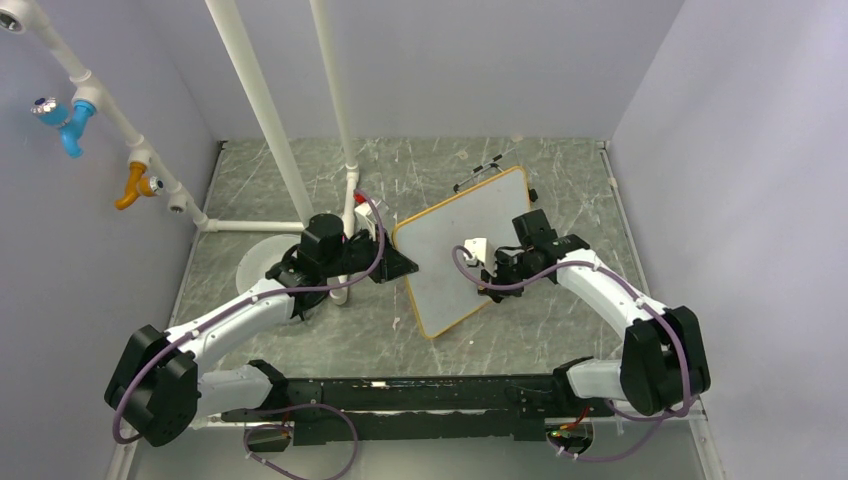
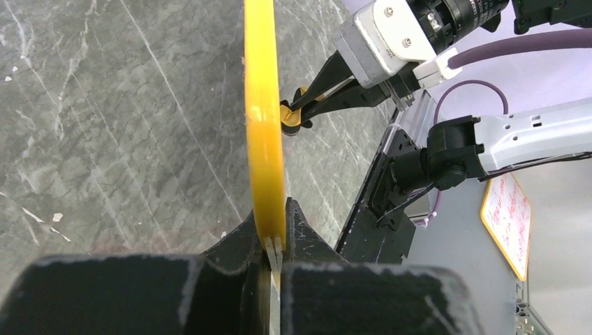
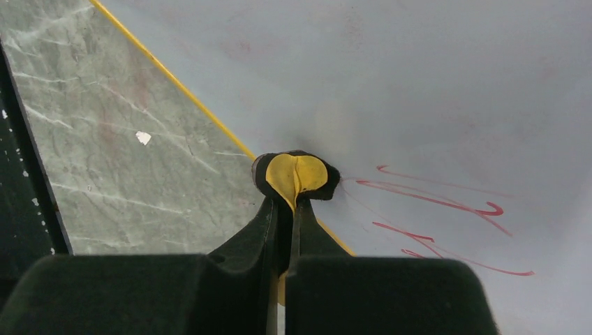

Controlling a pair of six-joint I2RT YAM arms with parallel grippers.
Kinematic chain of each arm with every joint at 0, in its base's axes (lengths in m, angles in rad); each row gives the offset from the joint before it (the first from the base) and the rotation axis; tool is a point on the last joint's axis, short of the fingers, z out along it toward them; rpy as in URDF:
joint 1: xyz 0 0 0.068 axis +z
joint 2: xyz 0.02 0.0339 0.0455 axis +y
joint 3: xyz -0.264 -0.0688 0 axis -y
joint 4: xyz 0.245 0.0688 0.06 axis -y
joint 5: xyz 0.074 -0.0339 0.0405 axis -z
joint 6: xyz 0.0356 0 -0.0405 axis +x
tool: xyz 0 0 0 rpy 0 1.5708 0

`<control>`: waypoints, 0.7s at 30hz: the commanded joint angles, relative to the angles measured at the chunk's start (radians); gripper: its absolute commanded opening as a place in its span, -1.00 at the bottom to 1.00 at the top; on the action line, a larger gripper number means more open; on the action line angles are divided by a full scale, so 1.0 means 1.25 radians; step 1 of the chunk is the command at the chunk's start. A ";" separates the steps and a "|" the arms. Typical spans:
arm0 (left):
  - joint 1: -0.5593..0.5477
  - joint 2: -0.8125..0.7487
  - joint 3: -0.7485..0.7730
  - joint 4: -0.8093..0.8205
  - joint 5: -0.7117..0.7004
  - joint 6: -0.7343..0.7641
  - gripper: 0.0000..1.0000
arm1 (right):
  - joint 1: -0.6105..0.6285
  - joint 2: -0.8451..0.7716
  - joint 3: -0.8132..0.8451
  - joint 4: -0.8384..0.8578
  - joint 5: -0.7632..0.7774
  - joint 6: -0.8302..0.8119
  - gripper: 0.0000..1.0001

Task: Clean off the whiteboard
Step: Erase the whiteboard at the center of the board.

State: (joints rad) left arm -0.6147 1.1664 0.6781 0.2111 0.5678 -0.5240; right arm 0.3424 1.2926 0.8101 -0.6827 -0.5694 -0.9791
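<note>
Two robot arms over a grey marbled table (image 1: 330, 345) (image 2: 105, 139) (image 3: 105, 153), both meeting at one small whiteboard (image 1: 440, 278) (image 2: 265, 139) (image 3: 433, 91). Board near the middle of the table, a little to the right, turned at an angle to the table's edges. White surface, rounded corners, thin orange-yellow frame. Tipped up, not lying flat.

Left claw (image 1: 400, 262) (image 2: 274, 227) clenched on the frame at the board's left edge, one finger on either side of the yellow rim. From the left wrist, board seen edge-on as a narrow yellow band running up out of the claw.

Right claw (image 1: 478, 258) (image 3: 292, 202) clenched on a small yellow pad (image 2: 294, 115) (image 3: 297, 174) with a dark rim. Pad pressed against the white surface, close beside the frame.

Red scrawl (image 3: 433, 202) on the board just right of the pad in the right wrist view: several long slanted strokes, unwiped. Faint pinkish smudges higher up on the white.

Round white disc (image 1: 255, 265) on the table left of the board, partly hidden under the left arm. White pipes (image 1: 270, 130) rising from the back left of the table, with a blue fitting (image 1: 72, 125) and an orange fitting (image 1: 135, 185) on the pipe along the left wall. Black rail (image 1: 420, 395) across the near edge, between the two arm bases.
</note>
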 commanded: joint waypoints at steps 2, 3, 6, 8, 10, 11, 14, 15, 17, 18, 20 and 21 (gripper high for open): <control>-0.011 -0.034 0.022 0.073 0.083 -0.011 -1.00 | -0.001 0.002 0.059 0.056 0.024 0.013 -1.00; -0.011 -0.035 0.021 0.073 0.082 -0.010 -1.00 | -0.007 -0.002 0.080 0.058 0.019 0.024 -1.00; -0.011 -0.031 0.022 0.074 0.083 -0.009 -1.00 | -0.023 -0.013 0.140 0.067 0.012 0.055 -1.00; -0.011 -0.028 0.022 0.076 0.084 -0.012 -1.00 | -0.031 -0.013 0.172 0.068 0.008 0.074 -1.00; -0.011 -0.025 0.021 0.080 0.087 -0.013 -1.00 | -0.034 -0.010 0.184 0.072 0.010 0.091 -1.00; -0.010 -0.025 0.021 0.081 0.087 -0.013 -1.00 | -0.034 -0.010 0.177 0.078 0.014 0.095 -1.00; -0.010 -0.030 0.020 0.079 0.086 -0.013 -1.00 | -0.034 -0.008 0.128 0.094 0.030 0.081 -1.00; -0.011 -0.033 0.019 0.078 0.085 -0.011 -1.00 | -0.032 -0.004 0.108 0.092 0.034 0.067 -1.00; -0.011 -0.036 0.020 0.073 0.083 -0.009 -1.00 | -0.024 0.001 0.070 0.076 0.039 0.040 -1.00; -0.011 -0.038 0.020 0.073 0.083 -0.009 -1.00 | -0.017 0.002 0.048 0.070 0.040 0.025 -1.00; -0.010 -0.038 0.022 0.071 0.085 -0.008 -1.00 | 0.000 0.000 0.007 0.065 0.036 0.006 -1.00; -0.010 -0.037 0.024 0.070 0.086 -0.006 -1.00 | 0.009 0.001 -0.006 0.065 0.034 0.003 -1.00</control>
State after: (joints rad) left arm -0.6121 1.1664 0.6781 0.2085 0.5575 -0.5358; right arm 0.3119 1.2781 0.8883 -0.6270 -0.5415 -0.9173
